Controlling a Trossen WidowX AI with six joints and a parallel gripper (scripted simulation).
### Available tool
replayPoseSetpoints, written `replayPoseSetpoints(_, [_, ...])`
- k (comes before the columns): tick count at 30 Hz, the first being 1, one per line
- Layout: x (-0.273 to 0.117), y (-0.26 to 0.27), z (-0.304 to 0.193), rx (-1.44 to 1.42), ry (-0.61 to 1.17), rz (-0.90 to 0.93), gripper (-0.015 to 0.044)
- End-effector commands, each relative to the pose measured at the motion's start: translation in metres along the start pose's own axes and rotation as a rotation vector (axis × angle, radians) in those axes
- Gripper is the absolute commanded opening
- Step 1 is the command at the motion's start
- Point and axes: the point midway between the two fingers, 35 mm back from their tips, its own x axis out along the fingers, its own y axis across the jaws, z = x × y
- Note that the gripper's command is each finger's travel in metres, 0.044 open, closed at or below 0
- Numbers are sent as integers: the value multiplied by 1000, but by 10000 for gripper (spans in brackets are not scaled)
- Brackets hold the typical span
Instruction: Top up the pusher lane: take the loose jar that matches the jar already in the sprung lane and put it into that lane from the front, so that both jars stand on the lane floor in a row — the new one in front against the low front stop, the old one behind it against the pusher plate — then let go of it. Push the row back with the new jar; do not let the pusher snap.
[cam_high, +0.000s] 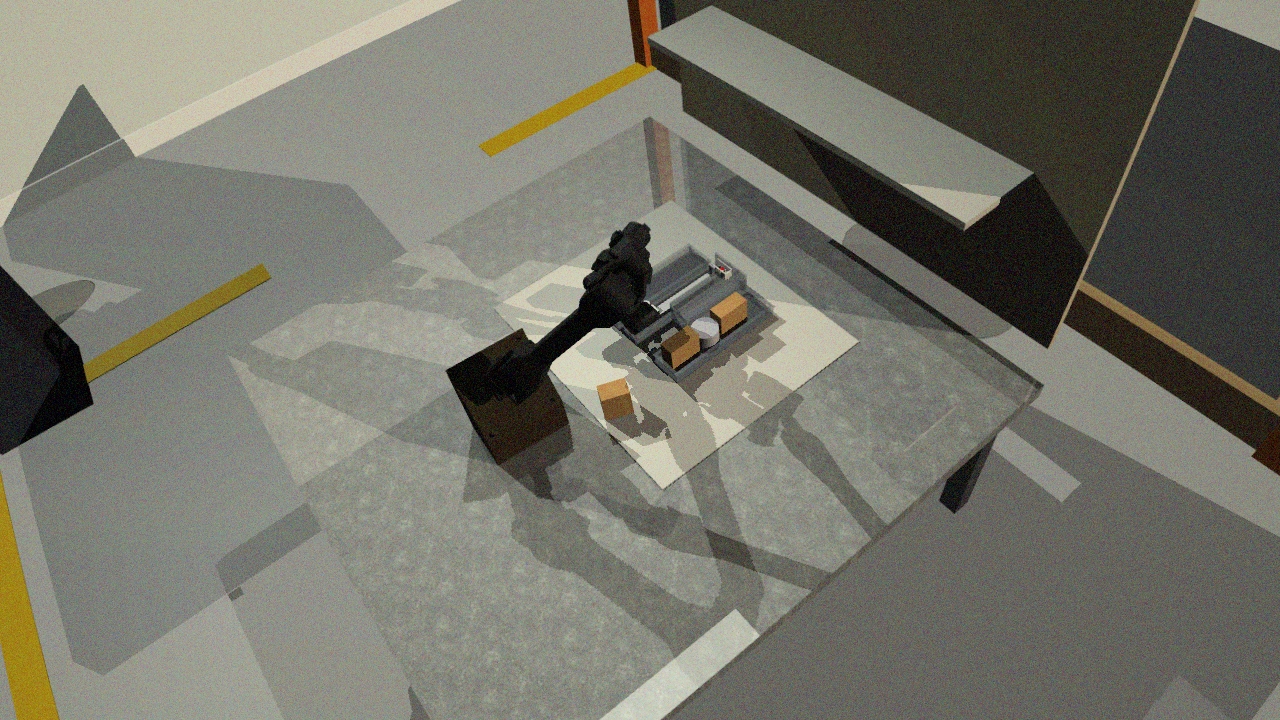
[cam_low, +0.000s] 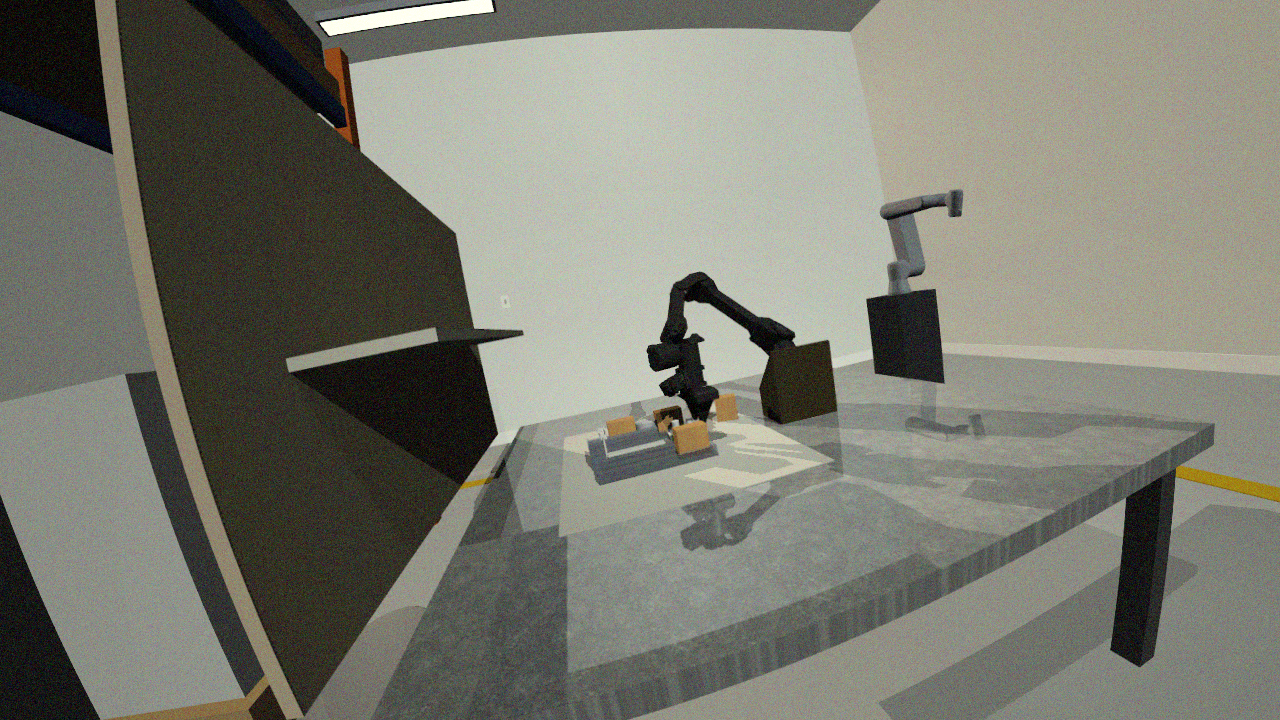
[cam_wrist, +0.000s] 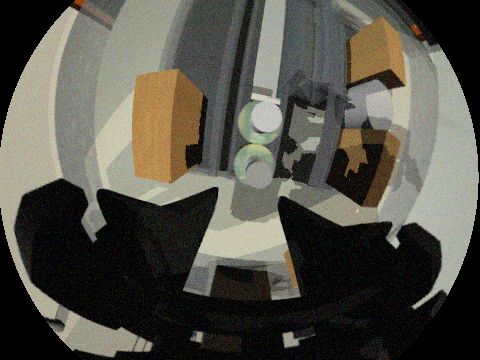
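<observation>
Overhead, the arm (cam_high: 569, 334) (cam_low: 735, 308) arches out from its base, its claw (cam_high: 642, 315) (cam_low: 701, 411) (cam_wrist: 248, 196) pointing down, fingers apart, holding nothing. In the wrist view, the near jar (cam_wrist: 254, 166) sits in the lane before the far jar (cam_wrist: 260, 121), by the pusher plate (cam_wrist: 266, 98).

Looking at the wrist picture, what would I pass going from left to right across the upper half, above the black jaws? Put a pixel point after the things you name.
Orange-brown block (cam_wrist: 154, 125), pale strip running up the lane (cam_wrist: 270, 45), white cylinder (cam_wrist: 379, 106).
</observation>
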Motion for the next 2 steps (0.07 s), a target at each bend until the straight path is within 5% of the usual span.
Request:
replayPoseSetpoints(1, [0,1,-15,3,3,5,273])
replayPoseSetpoints(2, [0,1,-19,3,3,5,273])
